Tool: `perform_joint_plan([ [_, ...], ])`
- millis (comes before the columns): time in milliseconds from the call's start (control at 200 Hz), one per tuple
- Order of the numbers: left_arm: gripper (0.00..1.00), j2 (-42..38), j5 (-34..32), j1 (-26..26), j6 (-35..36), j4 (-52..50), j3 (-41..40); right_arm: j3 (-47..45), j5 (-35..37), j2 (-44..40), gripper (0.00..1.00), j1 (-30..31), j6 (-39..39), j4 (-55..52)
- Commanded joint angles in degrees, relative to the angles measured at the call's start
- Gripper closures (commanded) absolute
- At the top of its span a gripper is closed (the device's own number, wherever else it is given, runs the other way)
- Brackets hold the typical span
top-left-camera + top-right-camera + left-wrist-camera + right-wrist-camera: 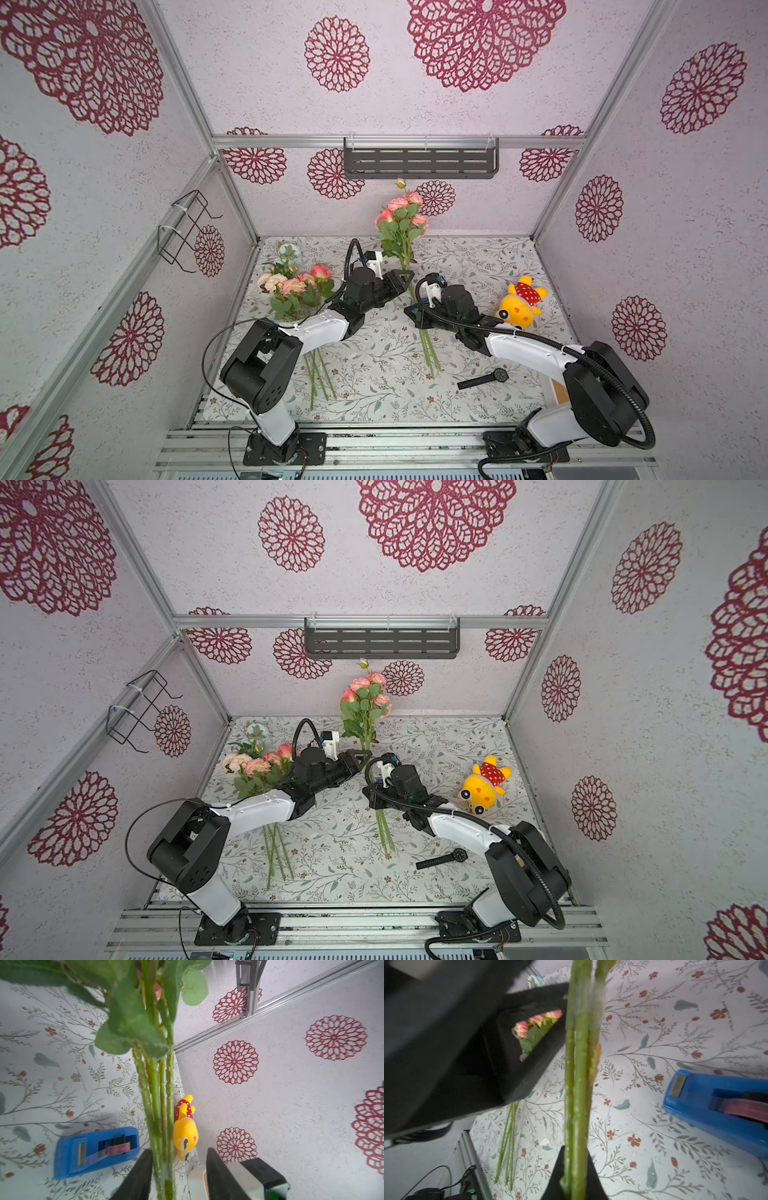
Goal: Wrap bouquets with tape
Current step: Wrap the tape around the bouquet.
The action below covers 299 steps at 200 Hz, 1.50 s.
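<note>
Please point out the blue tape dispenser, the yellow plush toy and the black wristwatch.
blue tape dispenser (93, 1165): left wrist view, on its blue side wall.
yellow plush toy (515, 312): in a top view, on its yellow head.
black wristwatch (482, 380): in a top view, on its strap beside the dial.

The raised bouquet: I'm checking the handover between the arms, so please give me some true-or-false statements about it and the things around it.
1. The right gripper is shut on the stems of the bouquet. True.
2. The left gripper is clamped tight on those stems. False: its jaws stand apart, with the stems between them.
3. The tape dispenser is red. False: it is blue.
4. The second bouquet lies on the table by the left arm. True.
5. The watch sits on the plush toy. False: it lies on the table, apart from the toy.
</note>
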Motion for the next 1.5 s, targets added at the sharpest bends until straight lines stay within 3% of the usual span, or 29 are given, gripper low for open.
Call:
perform_joint_plan([
  [0, 0.51, -1.48, -3.27, -0.16, 3.23, -12.15, 3.84, 4.13, 6.28, -0.58, 1.00, 1.82, -5.54, -5.44],
  [255, 0.51, 1.91, -2.17, -0.65, 5.89, -22.85, 10.33, 7.87, 12.46, 1.34, 1.00, 4.61, -7.78, -10.36],
  [470, 0.62, 4.14, 0.07, -0.87, 4.87, -23.22, 11.82, 11.45, 15.80, 3.92, 1.00, 6.22, -10.01, -14.93],
  [600, 0.86, 4.53, 0.83, -0.79, 4.16, -22.50, 11.69, 11.71, 15.97, 4.48, 1.00, 6.22, -9.69, -15.13],
  [701, 0.95, 4.12, 0.36, -0.76, 4.05, -22.91, 11.54, 11.79, 16.06, 4.64, 1.00, 6.19, -9.14, -15.46],
  [761, 1.00, 4.02, 0.40, -0.76, 3.96, -23.02, 11.55, 11.86, 16.06, 4.89, 0.84, 6.13, -8.67, -15.57],
  [811, 1.00, 4.11, 0.17, -0.89, 3.66, -23.09, 11.53, 12.25, 16.13, 5.37, 0.68, 6.12, -8.11, -15.78],
  [846, 1.00, 4.11, 0.22, -0.85, 3.32, -22.97, 11.56, 12.66, 16.65, 5.73, 0.61, 6.13, -7.50, -16.14],
  [1056, 1.00, 4.28, -0.37, -1.50, 2.64, -22.41, 11.29, 15.83, 19.05, 8.26, 0.55, 5.82, -5.72, -17.51],
  [1201, 1.00, 3.92, -0.55, -1.81, 2.39, -22.17, 11.05, 16.91, 20.61, 9.62, 0.61, 4.67, -4.01, -17.39],
  [1246, 1.00, 3.63, -0.72, -1.79, 2.32, -22.02, 10.77, 16.83, 20.42, 9.91, 0.68, 3.92, -3.46, -16.96],
  [1371, 1.00, 3.39, -0.77, -1.81, 2.29, -21.71, 10.48, 16.14, 19.14, 10.02, 0.99, 2.36, -2.68, -15.68],
  [1406, 1.00, 3.47, -0.65, -1.81, 2.29, -21.67, 10.55, 16.29, 19.69, 9.92, 1.00, 2.27, -2.89, -16.08],
  [1491, 0.83, 3.53, -0.89, -1.79, 2.42, -21.49, 10.59, 16.59, 20.09, 9.52, 1.00, 2.26, -3.54, -17.85],
])
